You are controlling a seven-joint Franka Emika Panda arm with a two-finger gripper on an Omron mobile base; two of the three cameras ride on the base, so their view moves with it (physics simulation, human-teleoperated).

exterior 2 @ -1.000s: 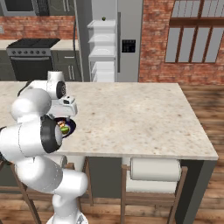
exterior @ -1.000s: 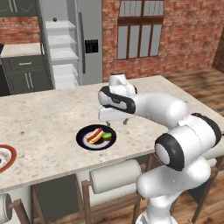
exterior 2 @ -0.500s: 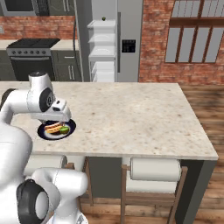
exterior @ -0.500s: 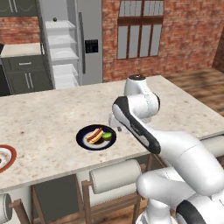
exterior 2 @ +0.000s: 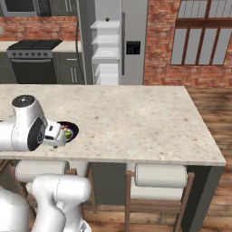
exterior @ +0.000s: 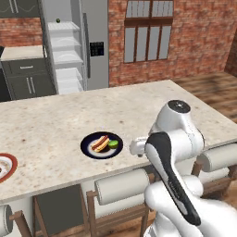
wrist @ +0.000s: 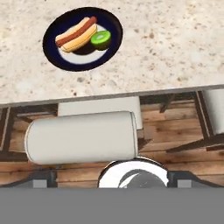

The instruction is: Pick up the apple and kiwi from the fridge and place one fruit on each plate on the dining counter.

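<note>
Lime-green kiwi [wrist: 101,39] resting on the glossy black plate [wrist: 57,59], beside a hot dog [wrist: 77,33] in a bun, touching or almost touching it. Same plate [exterior: 89,150] sitting on the beige speckled dining counter [exterior: 55,125], close to its near long edge, above a white-backed stool [wrist: 83,137] tucked under that edge. Second plate [exterior: 11,162], white with a red rim, lying farther along the near edge toward the counter's left end, cut off by the frame; food on it too small to make out. No fruit visible on it.

Gripper [exterior 2: 58,134] drawn back off the counter at its near edge, just beside the black plate, pointing down over the plate and stool. Jaws spread wide apart, nothing between them. Fingertips themselves discernible at the lower left and lower right in the hand view.

Fridge [exterior: 95,28] standing past the far edge of the counter against the brick wall, door swung wide, white inner shelves exposed, black dispenser panel on the other door. A small dark round thing [exterior: 58,20] on the top shelf, also visible in the right base view [exterior 2: 107,19]; too small to tell whether apple or not.

More white-backed stools lined along the near side of the counter.
</note>
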